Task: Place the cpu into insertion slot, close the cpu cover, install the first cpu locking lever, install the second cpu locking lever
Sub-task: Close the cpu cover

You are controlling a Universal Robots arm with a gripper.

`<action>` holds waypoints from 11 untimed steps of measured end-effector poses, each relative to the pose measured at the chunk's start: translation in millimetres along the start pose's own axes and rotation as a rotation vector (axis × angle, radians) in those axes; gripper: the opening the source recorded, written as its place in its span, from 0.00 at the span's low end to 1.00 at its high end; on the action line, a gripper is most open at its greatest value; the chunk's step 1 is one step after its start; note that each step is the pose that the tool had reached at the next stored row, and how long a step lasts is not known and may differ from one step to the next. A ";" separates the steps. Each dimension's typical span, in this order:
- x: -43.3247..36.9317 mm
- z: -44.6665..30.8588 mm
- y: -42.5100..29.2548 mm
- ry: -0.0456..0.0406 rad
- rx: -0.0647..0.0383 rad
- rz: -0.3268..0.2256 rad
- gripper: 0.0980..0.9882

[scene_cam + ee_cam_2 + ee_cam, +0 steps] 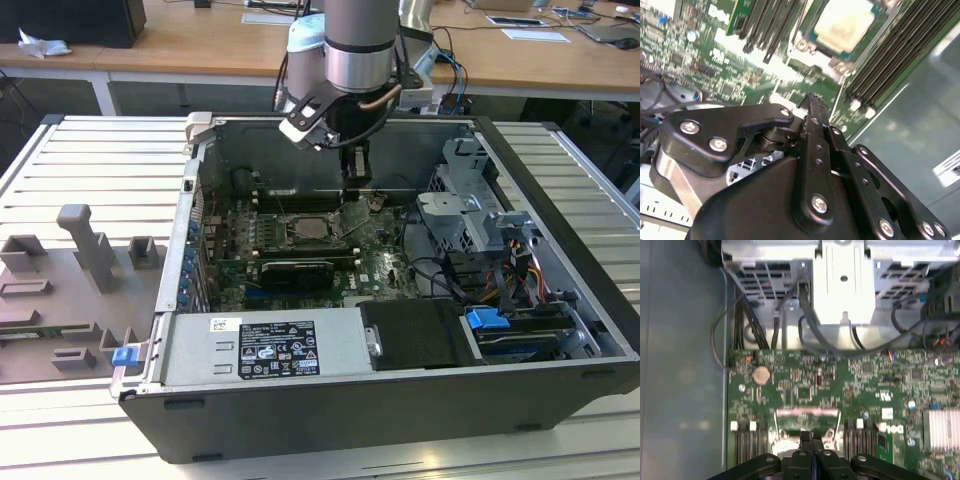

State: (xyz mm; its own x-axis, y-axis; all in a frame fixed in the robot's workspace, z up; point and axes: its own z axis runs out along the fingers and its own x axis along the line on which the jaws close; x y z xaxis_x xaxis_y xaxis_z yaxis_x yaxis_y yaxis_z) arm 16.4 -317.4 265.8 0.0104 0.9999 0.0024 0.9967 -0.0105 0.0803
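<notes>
**Exterior view.** The arm (355, 50) stands at 12 o'clock of the open computer case (560, 190). The gripper (357, 180) hangs inside over the motherboard (385, 262), at about 1 o'clock from the socket (305, 228). The cpu cover (352, 214) appears tilted up at the socket's 3 o'clock edge, directly beneath the fingertips; whether they touch it I cannot tell. The power supply (340, 345) lies at 6 o'clock of the board. Its white label (262, 350) has dark print too small to read. Grey fixture blocks (85, 250) stand outside the case at 9 o'clock.

**Second wrist view.** This shows what the exterior view does not: the cpu (845, 22), pale beige top up and bare, sits flat in the socket beside rows of memory slots (890, 55). The gripper (812, 102) fingers lie pressed together with nothing seen between them. A wall sticker (950, 167) is on the case side; its print is unreadable.

**First wrist view.** The gripper (811, 435) is closed to a hairline seam just over the silvery cpu cover (807, 413). Beyond it are a coin cell (761, 375), black cables (722, 340) and the metal drive cage (842, 285).
</notes>
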 end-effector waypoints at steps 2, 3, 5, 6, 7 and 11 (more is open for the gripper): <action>0.1 1.7 10.5 0.0001 0.003 -0.001 0.01; 0.1 2.3 12.4 0.0003 0.003 -0.003 0.01; 0.2 4.2 17.8 0.0010 0.003 -0.012 0.01; 0.2 4.8 20.1 0.0010 0.005 -0.013 0.01; 0.2 5.5 23.2 0.0010 0.007 -0.014 0.01; 0.4 7.6 30.2 0.0012 0.014 -0.014 0.01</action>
State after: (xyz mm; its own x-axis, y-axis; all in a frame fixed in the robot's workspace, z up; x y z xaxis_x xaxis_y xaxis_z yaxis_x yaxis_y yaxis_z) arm 47.1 -317.3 260.7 -0.0039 1.0000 0.0025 0.9978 0.0037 0.0661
